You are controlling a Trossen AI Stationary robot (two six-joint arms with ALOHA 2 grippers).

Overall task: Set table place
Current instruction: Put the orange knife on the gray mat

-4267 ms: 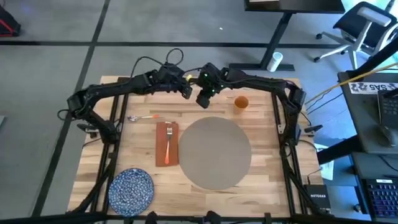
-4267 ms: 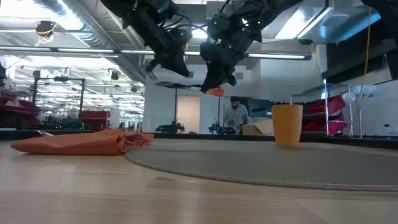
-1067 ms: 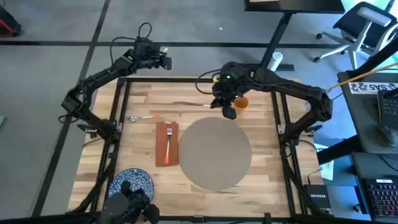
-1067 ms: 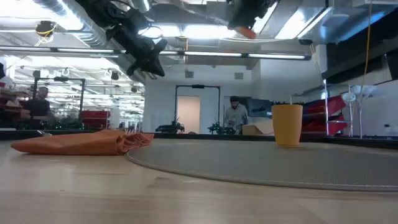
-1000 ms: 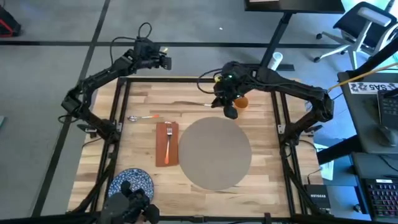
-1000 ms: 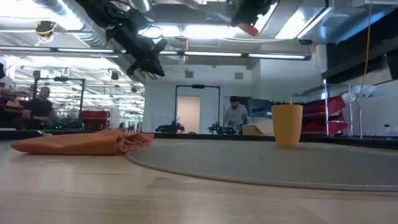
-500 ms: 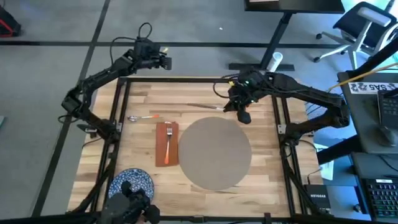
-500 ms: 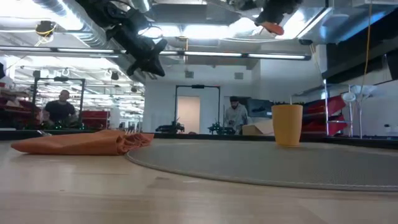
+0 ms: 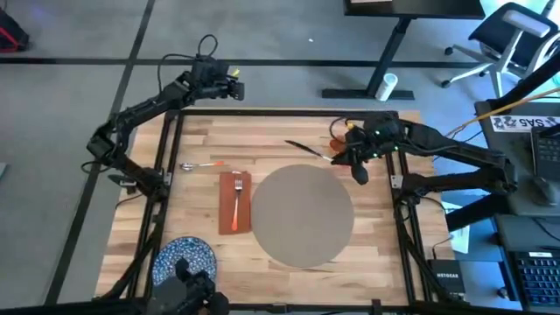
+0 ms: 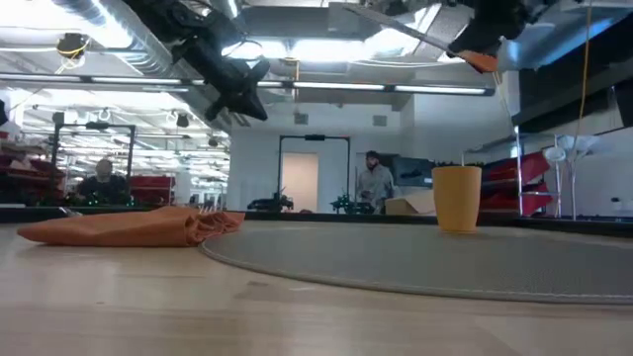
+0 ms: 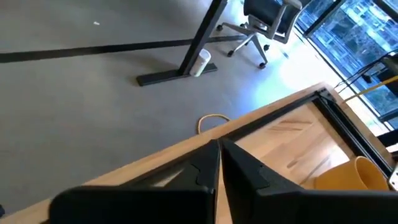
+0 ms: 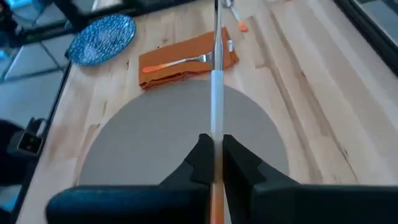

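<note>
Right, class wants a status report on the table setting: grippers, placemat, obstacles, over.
Right gripper shut on knife, raised over placemat's far edge. Left gripper shut, parked beyond table's far-left corner. Placemat bare, nothing blocking.

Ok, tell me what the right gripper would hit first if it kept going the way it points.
Probably the placemat: the right gripper, shut on the knife, points down across it toward the napkin. Depth is unclear.

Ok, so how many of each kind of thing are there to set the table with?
cutlery: 3 (fork, spoon, knife)
plate: 1
cup: 1
napkin: 1
placemat: 1
Total: 7
</note>
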